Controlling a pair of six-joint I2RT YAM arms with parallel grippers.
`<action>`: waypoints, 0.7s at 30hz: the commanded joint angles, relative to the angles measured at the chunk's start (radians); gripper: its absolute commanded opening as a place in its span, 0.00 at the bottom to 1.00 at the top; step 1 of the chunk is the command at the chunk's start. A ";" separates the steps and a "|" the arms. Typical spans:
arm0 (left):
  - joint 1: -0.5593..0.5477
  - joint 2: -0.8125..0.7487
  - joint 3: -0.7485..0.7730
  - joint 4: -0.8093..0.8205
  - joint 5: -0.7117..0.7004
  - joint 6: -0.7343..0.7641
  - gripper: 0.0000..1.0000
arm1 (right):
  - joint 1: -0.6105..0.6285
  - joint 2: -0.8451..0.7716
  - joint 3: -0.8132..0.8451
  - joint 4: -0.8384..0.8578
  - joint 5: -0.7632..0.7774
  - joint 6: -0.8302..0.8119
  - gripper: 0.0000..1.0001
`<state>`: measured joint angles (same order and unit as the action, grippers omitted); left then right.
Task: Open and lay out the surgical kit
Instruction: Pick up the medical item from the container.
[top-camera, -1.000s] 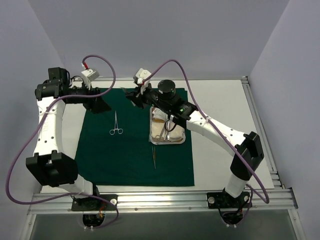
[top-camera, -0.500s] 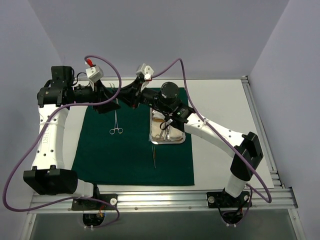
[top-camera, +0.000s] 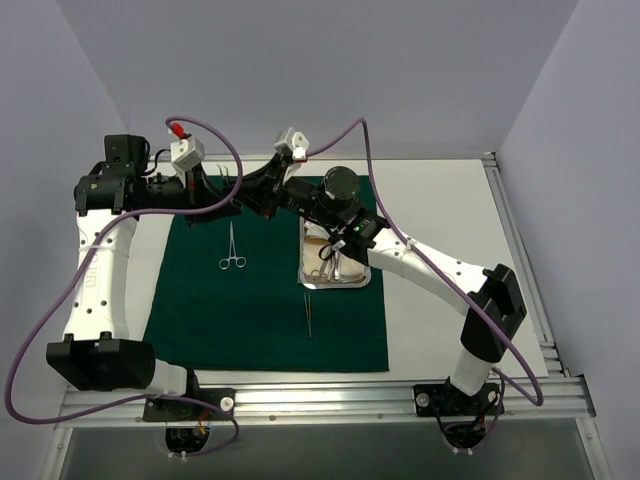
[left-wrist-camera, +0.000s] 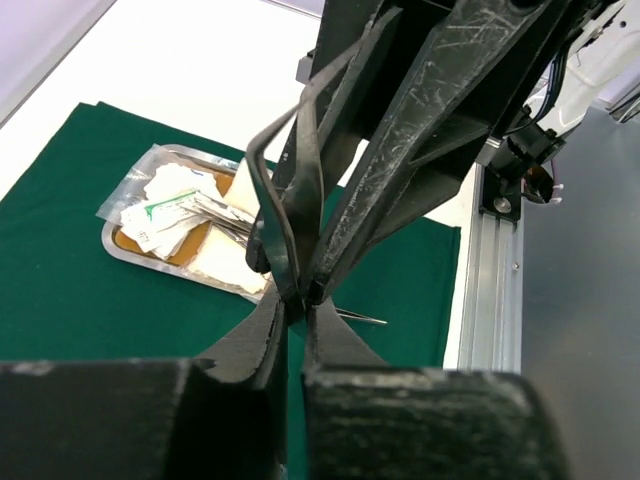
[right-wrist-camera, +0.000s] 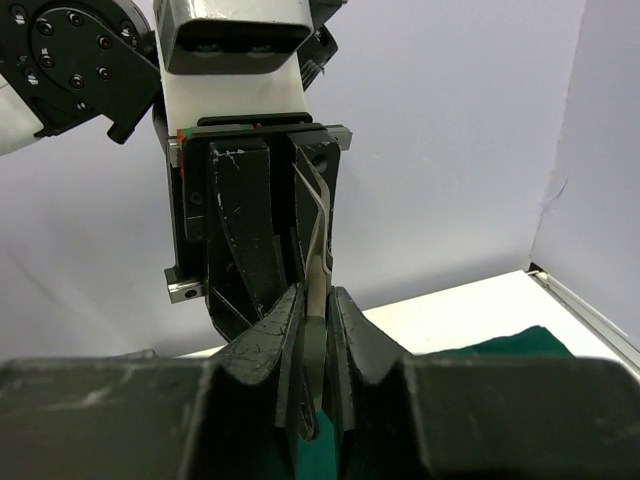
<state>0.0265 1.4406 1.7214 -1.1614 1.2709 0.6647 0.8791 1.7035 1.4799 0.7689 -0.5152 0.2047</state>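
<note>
**Both claws on one instrument, mid-air over the far edge of the cloth**

The left claw (left-wrist-camera: 297, 306) is pressed together on the thin end of a steel instrument (right-wrist-camera: 318, 238). The right claw (right-wrist-camera: 313, 304) faces it tip to tip and pinches the same piece. With both holding it off the surface, this reads as a hand-over from one arm to the other, probably so it can be set down on the left side.

The instrument's long axis runs across the line between the two claws, up and toward the far side of the scene. The fingers cover too much of it to tell whether it is a clamp or tweezers.

Below, the dark green cloth (top-camera: 250, 325) lies open and flat. A ring-handled clamp (top-camera: 232, 252) is laid out on its left half with the rings toward the near side. Thin tweezers (top-camera: 308, 315) lie near the middle, running near to far. Right of centre, the tray (top-camera: 336, 286) holds gauze and packets (left-wrist-camera: 172, 203) and more steel pieces, so unpacking looks partly done.
</note>
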 joint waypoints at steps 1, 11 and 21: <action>0.004 -0.026 0.053 -0.058 0.065 0.058 0.03 | 0.003 -0.030 0.006 0.070 -0.019 0.013 0.00; 0.003 -0.040 -0.041 0.138 -0.169 -0.268 0.02 | 0.006 -0.039 -0.018 0.020 0.140 0.010 0.45; -0.098 -0.042 -0.132 0.331 -0.660 -0.537 0.02 | 0.198 -0.091 -0.214 0.181 0.886 0.052 0.48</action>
<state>-0.0254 1.4220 1.5959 -0.9325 0.7753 0.2256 1.0183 1.6421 1.2766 0.7990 0.0849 0.2447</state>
